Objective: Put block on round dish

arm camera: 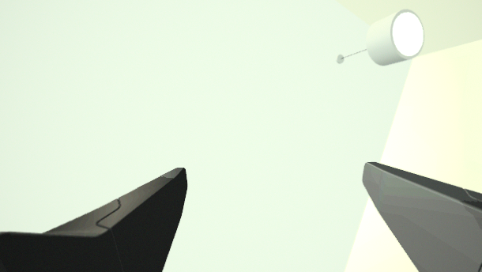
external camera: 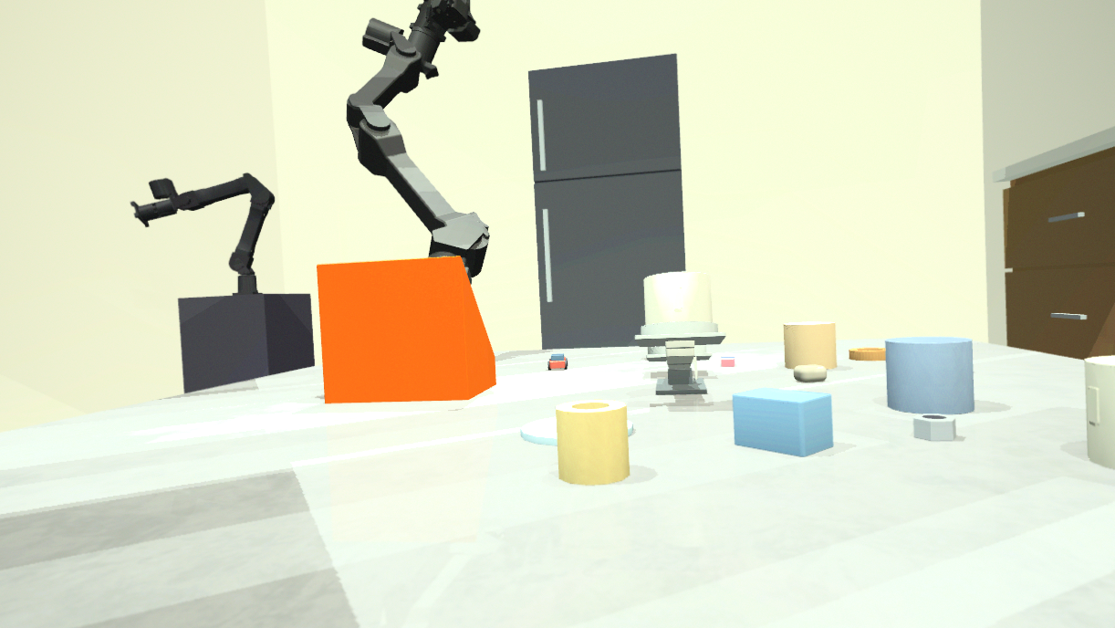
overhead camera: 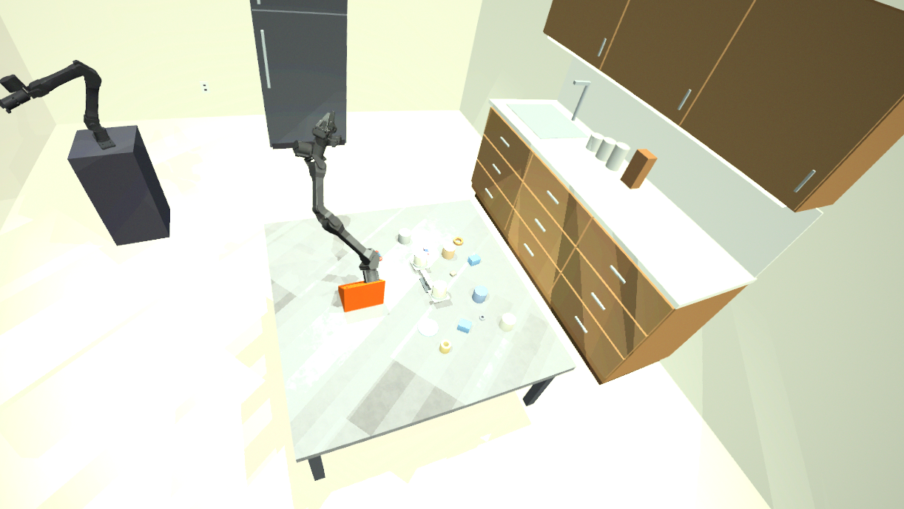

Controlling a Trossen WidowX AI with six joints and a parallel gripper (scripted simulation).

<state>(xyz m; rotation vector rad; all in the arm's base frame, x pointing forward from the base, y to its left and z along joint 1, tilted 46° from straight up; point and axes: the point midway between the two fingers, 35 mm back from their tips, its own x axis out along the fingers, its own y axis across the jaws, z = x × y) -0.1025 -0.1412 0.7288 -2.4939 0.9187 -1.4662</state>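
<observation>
A small balance [overhead camera: 425, 282] [external camera: 679, 372] stands right of the arm's base. One white cup [overhead camera: 439, 289] [external camera: 677, 302] stands on its nearer end. The other white cup [overhead camera: 420, 258] stands on its far end and is mostly hidden behind the nearer one in the exterior view. The beam looks tilted, near end up and far end down. No block shows under either cup. The white round dish [overhead camera: 427, 328] [external camera: 538, 431] lies in front of the balance with nothing on it. My gripper [overhead camera: 329, 116] [arm camera: 274, 174] is open and empty, raised high, far from cups and dish.
A big orange box [overhead camera: 363, 296] [external camera: 393, 331] stands before the arm's base. Around the balance are a tan cylinder [overhead camera: 448, 252] [external camera: 808, 345], a blue cylinder [overhead camera: 479, 294] [external camera: 928, 375] and a grey cylinder [overhead camera: 404, 237]. A blue block [overhead camera: 464, 326] [external camera: 780, 422] and yellow ring-shaped piece [overhead camera: 445, 347] [external camera: 592, 444] are near the dish.
</observation>
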